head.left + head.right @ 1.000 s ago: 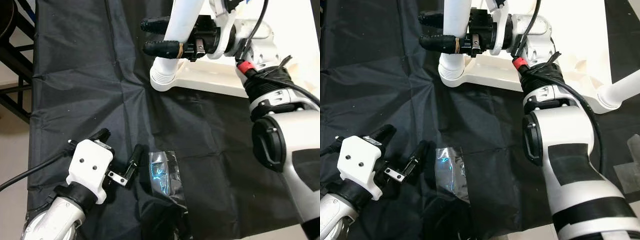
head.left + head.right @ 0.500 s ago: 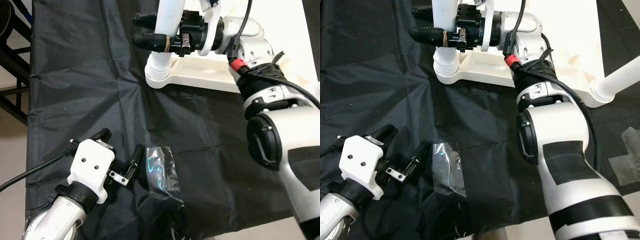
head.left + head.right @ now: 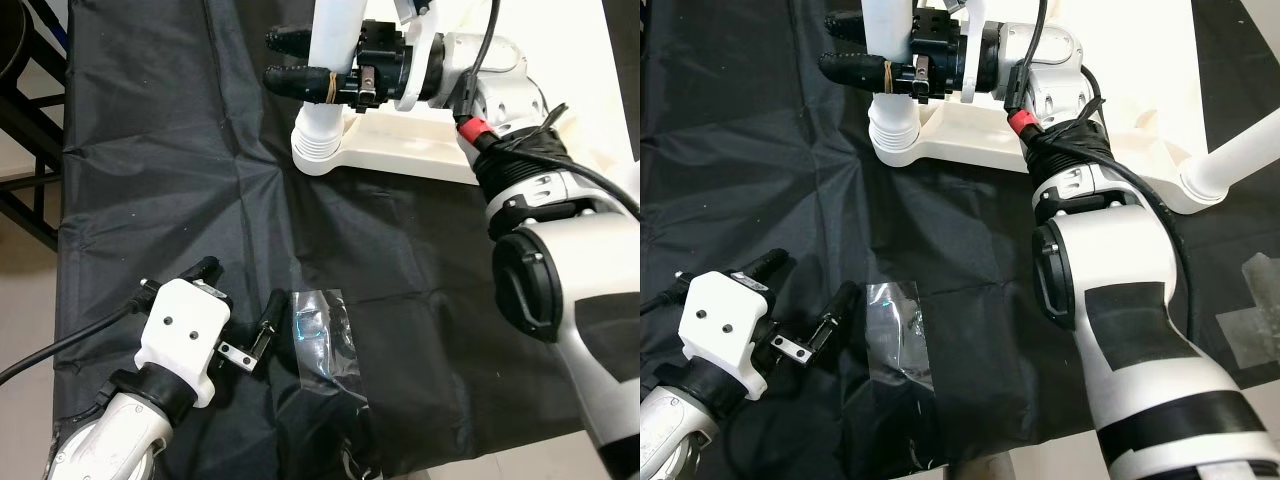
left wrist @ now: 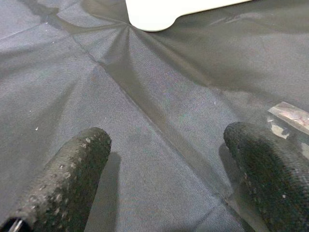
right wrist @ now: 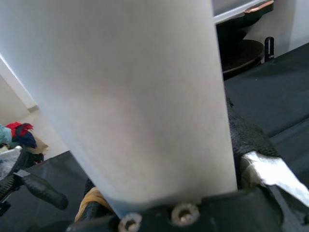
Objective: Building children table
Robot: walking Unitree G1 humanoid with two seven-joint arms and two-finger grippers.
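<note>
The white tabletop [image 3: 420, 152] lies upside down on a black cloth [image 3: 180, 180]. A white table leg [image 3: 332, 30] stands nearly upright at its near left corner, ribbed end [image 3: 318, 150] down in the socket. My right gripper [image 3: 283, 60] is shut on that leg, one finger on each side; the leg [image 5: 130, 96] looms close in the right wrist view. A second leg [image 3: 1235, 160] sticks out at the right. My left gripper [image 3: 238, 297] hovers open low over the cloth, beside a clear plastic bag [image 3: 325, 335].
A dark metal frame [image 3: 25, 110] stands off the cloth's left edge, with pale floor [image 3: 25, 300] beside it. Clear tape pieces [image 3: 1252, 305] lie at the right. A black cable [image 3: 60, 345] trails from my left wrist.
The view has shifted a little. The leg in my right gripper has gone from tilted to nearly upright over the corner. My left gripper stays open by the bag.
</note>
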